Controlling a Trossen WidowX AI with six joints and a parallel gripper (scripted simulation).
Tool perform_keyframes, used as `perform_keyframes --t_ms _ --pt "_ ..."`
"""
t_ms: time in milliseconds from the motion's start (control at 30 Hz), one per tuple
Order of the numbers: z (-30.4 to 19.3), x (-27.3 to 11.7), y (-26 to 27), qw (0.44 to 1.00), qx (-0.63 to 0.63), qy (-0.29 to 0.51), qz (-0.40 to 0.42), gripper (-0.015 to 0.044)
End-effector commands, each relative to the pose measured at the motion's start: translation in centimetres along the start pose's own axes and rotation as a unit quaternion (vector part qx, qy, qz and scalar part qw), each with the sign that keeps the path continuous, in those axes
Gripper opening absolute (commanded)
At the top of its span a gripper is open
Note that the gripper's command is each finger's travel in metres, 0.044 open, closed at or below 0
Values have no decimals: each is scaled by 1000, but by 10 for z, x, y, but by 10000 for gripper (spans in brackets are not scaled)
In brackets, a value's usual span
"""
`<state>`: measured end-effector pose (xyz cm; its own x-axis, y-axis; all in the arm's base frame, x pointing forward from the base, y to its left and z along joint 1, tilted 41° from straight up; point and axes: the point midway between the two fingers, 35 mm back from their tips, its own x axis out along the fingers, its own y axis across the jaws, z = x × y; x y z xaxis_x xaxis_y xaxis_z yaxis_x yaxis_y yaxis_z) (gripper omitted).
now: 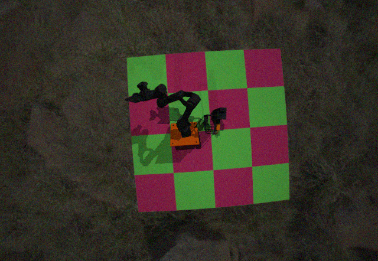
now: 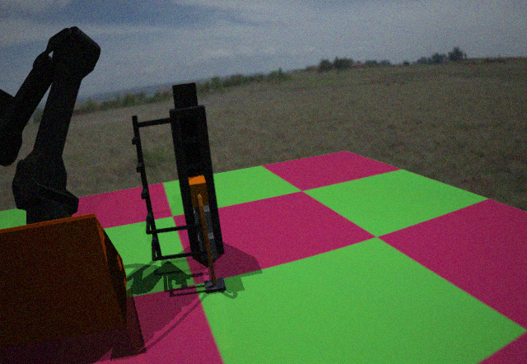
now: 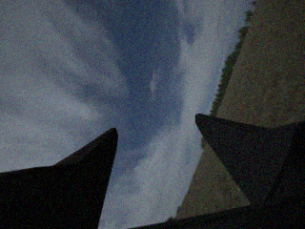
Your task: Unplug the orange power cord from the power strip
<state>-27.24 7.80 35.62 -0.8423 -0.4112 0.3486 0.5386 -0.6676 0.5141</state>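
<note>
The orange plug (image 2: 197, 186) (image 1: 218, 127) sits against the face of the upright black power strip (image 2: 187, 138) (image 1: 219, 113). Whether its prongs are in a socket cannot be made out. The orange cord (image 2: 206, 236) hangs from the plug down to a small dark block on the mat. My gripper (image 1: 129, 98) (image 3: 156, 124) is open and empty, with sky between its fingers in the wrist view. It is at the far left in the top view, on the other side of the arm's base from the strip and well away from plug and cord.
A thin black frame with small pegs (image 2: 142, 173) stands left of the strip, joined to it by bars. The small dark block (image 2: 215, 285) lies at the cord's foot. The orange arm base (image 1: 183, 142) (image 2: 51, 283) stands on the checkered mat (image 1: 231, 185) (image 2: 361, 301).
</note>
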Motion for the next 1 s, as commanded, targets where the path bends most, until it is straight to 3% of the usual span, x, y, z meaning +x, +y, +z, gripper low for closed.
perform_keyframes --t_ms 0,267,633,967 --pt "1 0 -1 1000 0 -1 -1 374" --pt "43 -35 -41 993 -13 -65 -102 164" --pt "113 -136 -90 940 -36 -185 -285 160" --pt "156 -257 -97 847 -53 -292 -441 160"
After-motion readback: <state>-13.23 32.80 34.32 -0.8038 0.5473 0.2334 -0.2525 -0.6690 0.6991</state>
